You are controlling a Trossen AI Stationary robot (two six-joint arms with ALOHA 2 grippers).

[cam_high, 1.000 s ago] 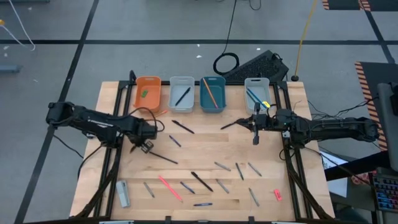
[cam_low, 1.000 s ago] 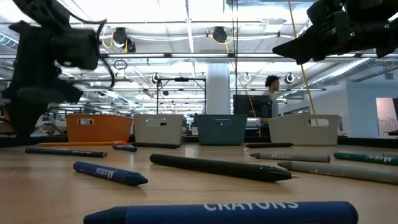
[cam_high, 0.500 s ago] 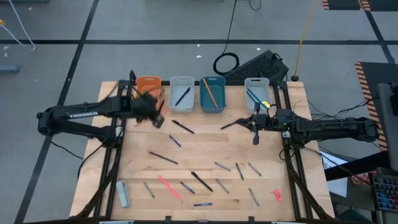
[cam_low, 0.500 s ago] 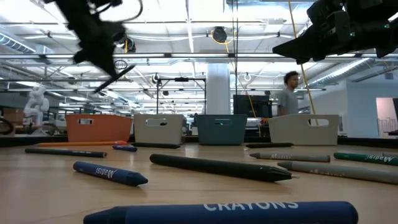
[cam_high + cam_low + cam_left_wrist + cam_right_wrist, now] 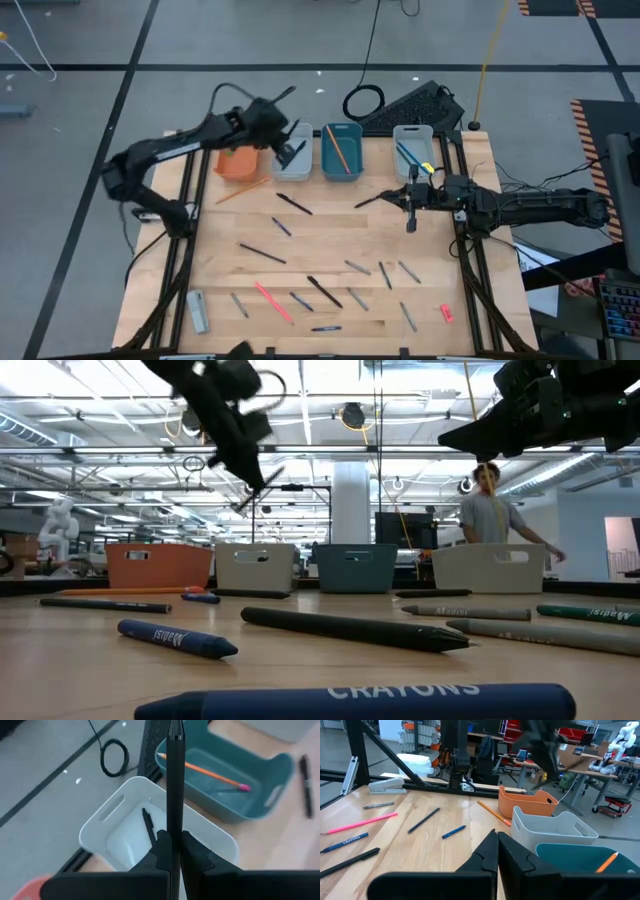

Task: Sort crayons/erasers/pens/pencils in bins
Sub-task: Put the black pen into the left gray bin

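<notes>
Left tool [image 5: 170,851] clamps a black pen [image 5: 174,780] above the pale grey-white bin [image 5: 125,835], which already holds one pen; released while angled, it could hit the rim and roll onto the surface [image 5: 330,240]. Right tool [image 5: 497,851], pinched empty, hangs mid-surface by the far grey bin [image 5: 412,143].

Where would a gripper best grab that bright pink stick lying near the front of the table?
Probably at the middle of the pink stick, coming straight down from above. It lies flat and slanted on the table, so the fingers should close across its thin width, with bare wood on both sides.
</notes>
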